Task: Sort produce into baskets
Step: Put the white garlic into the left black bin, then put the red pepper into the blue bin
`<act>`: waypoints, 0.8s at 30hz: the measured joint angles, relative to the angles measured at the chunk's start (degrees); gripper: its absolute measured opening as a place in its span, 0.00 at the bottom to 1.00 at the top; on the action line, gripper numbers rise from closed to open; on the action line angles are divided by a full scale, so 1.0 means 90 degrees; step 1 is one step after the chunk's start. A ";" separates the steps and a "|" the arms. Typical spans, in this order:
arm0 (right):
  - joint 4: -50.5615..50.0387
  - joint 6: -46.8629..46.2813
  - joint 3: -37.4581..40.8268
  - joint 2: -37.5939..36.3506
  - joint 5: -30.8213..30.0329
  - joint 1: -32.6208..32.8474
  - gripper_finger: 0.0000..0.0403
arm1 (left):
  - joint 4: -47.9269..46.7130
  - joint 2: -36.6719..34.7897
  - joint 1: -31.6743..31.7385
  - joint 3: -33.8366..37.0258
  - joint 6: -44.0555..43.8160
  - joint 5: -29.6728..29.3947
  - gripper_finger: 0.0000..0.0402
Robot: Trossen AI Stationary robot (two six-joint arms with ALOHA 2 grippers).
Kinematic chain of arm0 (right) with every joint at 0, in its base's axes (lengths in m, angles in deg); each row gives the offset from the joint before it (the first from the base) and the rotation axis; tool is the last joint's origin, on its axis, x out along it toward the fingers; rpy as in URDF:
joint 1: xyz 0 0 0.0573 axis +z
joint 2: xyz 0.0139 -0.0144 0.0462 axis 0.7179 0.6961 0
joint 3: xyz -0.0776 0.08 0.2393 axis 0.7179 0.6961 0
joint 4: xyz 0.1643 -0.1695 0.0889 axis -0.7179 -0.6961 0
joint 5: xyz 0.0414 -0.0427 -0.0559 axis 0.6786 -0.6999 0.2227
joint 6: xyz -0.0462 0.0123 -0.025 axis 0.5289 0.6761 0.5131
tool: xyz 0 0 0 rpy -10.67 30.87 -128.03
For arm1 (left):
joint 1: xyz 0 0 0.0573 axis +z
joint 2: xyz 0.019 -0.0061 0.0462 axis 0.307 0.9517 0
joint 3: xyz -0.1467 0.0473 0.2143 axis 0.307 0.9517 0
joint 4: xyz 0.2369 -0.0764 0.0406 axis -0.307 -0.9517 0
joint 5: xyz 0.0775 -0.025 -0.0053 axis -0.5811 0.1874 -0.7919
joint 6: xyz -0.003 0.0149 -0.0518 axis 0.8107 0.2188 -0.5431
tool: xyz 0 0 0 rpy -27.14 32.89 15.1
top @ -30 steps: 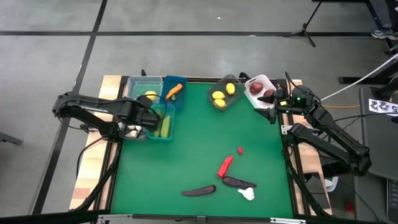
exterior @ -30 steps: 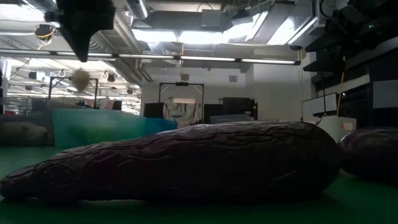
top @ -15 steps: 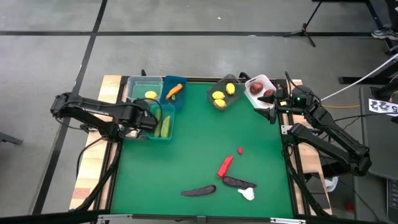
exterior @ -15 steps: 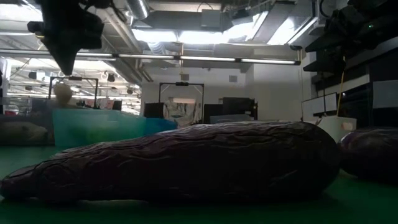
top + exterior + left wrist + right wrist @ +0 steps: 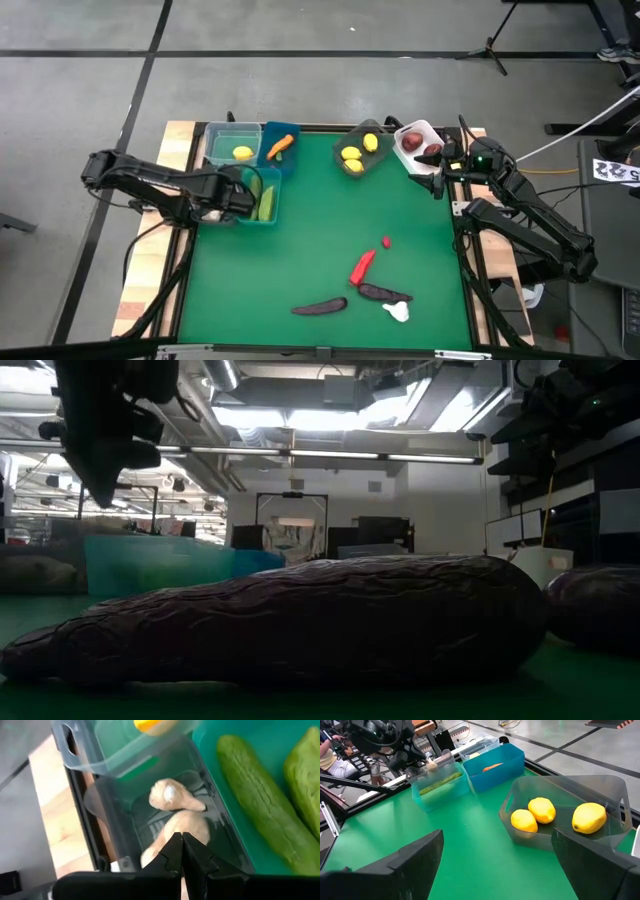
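Note:
My left gripper is shut on a garlic bulb over the table's left edge. Its fingertips stand above a clear tub that holds white garlic bulbs. Beside that tub is the teal tub, which holds green cucumbers. My right gripper is open and empty by the white tub, which holds red apples. On the near part of the table lie a red pepper, two dark eggplants, one of which fills the low view, and a garlic bulb.
The clear green tub holds a lemon and the blue tub holds a carrot. They stand at the far left. The grey tub holds three lemons. A small red piece lies mid-table. Green mat shows bare between tubs and produce.
My left gripper has moved a little toward the table's left edge. In the low view, a garlic bulb that showed below the gripper has sunk and gone out of sight behind the tubs.

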 joint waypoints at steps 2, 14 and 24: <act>-0.0004 -0.0002 0.0000 -0.0002 -0.0002 0.0000 0.92 | 0.0130 0.0000 0.0000 0.0127 -0.0019 0.0081 0.00; -0.0006 0.0000 0.0000 -0.0001 -0.0002 0.0000 0.92 | 0.0470 0.0002 0.0000 0.0506 0.0048 0.0185 0.02; -0.0004 0.0000 0.0001 -0.0002 -0.0004 0.0000 0.92 | 0.0972 0.0002 0.0000 0.0506 0.0792 0.0265 0.26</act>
